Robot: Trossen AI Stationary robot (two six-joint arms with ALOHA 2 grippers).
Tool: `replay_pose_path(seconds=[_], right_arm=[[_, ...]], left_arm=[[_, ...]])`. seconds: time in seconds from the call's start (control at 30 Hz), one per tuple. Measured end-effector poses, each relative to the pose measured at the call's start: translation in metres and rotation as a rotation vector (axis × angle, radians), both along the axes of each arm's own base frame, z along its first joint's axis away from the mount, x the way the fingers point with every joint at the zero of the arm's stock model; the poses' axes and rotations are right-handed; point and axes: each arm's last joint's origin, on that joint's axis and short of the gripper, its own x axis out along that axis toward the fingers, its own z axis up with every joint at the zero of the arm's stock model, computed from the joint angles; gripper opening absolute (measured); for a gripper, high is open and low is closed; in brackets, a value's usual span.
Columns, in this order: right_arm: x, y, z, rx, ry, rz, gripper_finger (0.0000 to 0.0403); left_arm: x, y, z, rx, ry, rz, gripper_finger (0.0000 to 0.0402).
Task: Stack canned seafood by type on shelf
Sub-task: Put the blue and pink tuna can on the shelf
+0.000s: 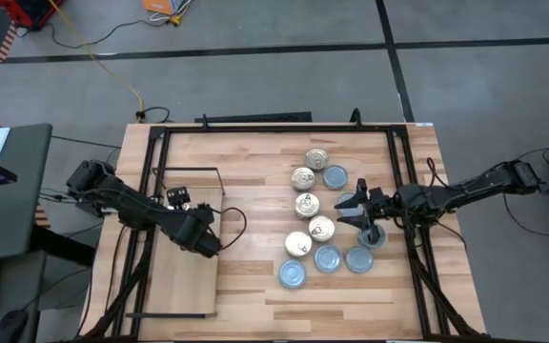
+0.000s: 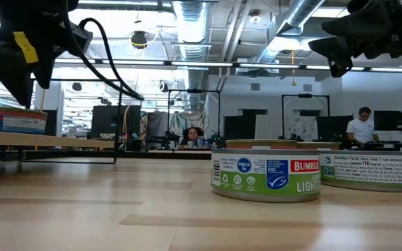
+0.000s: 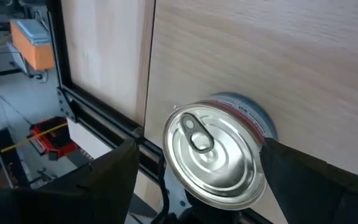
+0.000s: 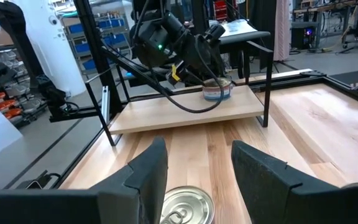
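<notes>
High view is showing the left gripper (image 1: 205,238) sitting over the shelf (image 1: 181,286) at the table's (image 1: 255,171) left, while the right gripper (image 1: 358,211) is hovering beside the canned seafood (image 1: 315,229) clustered right of centre. Low view is showing a green-labelled tin (image 2: 266,174) standing on the table. Left wrist view is showing jaws spread apart around a silver-topped tin (image 3: 219,155) lying on the shelf. Right wrist view is showing jaws parted above a tin (image 4: 182,206), holding nothing.
</notes>
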Motion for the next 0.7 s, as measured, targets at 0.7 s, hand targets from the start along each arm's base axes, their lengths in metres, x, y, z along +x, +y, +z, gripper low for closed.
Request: replay_pose_path(seconds=[0.7], right_arm=[[0.0,0.0,0.0,-0.01,0.0,0.001,0.0205]], left_arm=[[-0.007,0.007,-0.027,0.08,0.124,-0.29,0.0317]])
